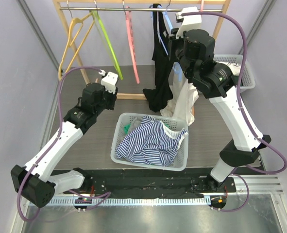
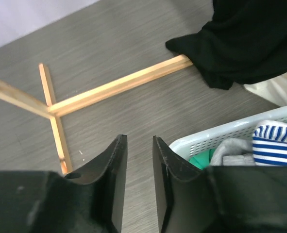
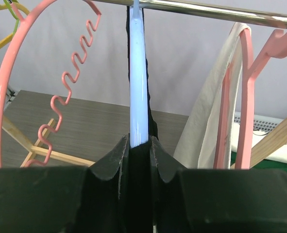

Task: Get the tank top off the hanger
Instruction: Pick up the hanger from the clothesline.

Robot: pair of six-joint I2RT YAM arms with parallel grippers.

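Note:
The black tank top (image 1: 159, 73) hangs from a light blue hanger (image 3: 137, 73) on the metal rail (image 3: 206, 9), and its hem trails onto the rack's base bar (image 2: 250, 43). My right gripper (image 3: 139, 141) is up at the rail, shut on the hanger's lower end, with black fabric of the top between the fingers as well. My left gripper (image 2: 139, 141) hovers low over the floor beside the basket, left of the tank top's hem. Its fingers (image 2: 115, 165) stand a narrow gap apart with nothing between them.
A white basket (image 1: 119, 141) holding a striped garment (image 1: 153, 141) sits front centre. A cream garment (image 3: 216, 97) hangs on a pink hanger (image 3: 243, 97) just right of the tank top. Empty pink (image 1: 131, 43), green (image 1: 107, 43) and yellow (image 1: 75, 43) hangers hang left. Another basket (image 1: 240, 73) stands at right.

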